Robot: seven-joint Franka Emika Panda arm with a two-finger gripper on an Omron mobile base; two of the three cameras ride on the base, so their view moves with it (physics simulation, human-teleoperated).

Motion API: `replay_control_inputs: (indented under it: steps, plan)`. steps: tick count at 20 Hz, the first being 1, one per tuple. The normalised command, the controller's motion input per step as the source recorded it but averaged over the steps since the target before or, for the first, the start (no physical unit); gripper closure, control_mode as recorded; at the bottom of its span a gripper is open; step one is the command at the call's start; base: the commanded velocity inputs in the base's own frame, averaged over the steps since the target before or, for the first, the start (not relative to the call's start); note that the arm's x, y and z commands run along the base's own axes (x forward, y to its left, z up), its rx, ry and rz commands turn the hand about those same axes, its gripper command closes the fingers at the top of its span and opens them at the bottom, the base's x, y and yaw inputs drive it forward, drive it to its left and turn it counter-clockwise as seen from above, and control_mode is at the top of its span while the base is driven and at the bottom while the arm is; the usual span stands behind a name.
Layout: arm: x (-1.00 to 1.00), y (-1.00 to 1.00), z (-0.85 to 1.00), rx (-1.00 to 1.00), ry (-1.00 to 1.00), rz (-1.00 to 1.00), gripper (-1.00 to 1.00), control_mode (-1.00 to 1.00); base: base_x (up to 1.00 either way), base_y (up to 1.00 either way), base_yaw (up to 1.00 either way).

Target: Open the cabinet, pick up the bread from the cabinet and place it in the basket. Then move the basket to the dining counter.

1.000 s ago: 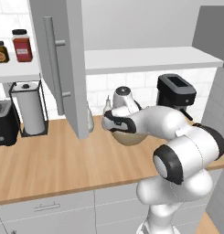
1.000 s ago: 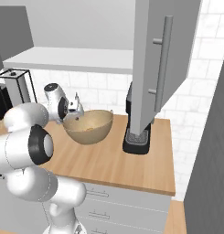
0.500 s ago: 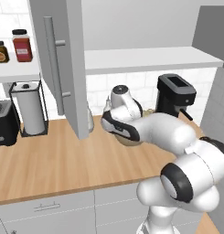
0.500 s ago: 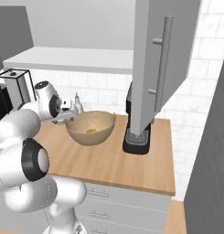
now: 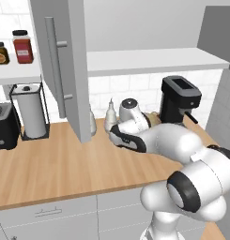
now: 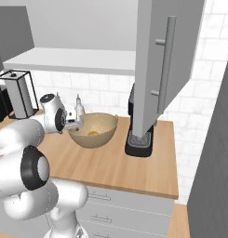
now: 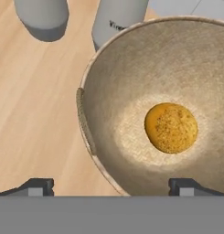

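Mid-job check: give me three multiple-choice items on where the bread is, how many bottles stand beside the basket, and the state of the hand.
1. Where is the bread?
A. inside the basket
B. on the worktop
C. in the hand

2. How many white bottles stand just beside the basket?
A. none
B. two
C. five

3. The hand is:
A. shut on the basket rim
B. shut on the bread
C. open

Answers: 1 A, it lies on the basket's floor; 2 B, two show by the rim; 3 C, fingertips stand wide apart, gripping nothing.
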Motion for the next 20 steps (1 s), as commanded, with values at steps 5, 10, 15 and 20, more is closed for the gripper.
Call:
replay_control_inputs:
  steps: [5, 10, 15, 20]
  plan:
    - [0.06, -0.13, -0.39, -0.01, 0.01, 0.04, -1.0, -1.0, 0.0, 0.0, 0.0]
    - [0.0, -0.11, -0.36, 0.0, 0.02, 0.06, -1.0, -1.0, 0.0, 0.0, 0.0]
    - [0.0, -0.07, -0.33, 0.0, 0.06, 0.04, 1.0, -1.0, 0.0, 0.0, 0.0]
    - [0.07, 0.01, -0.18, 0.0, 0.14, 0.01, 1.0, -1.0, 0.0, 0.0, 0.0]
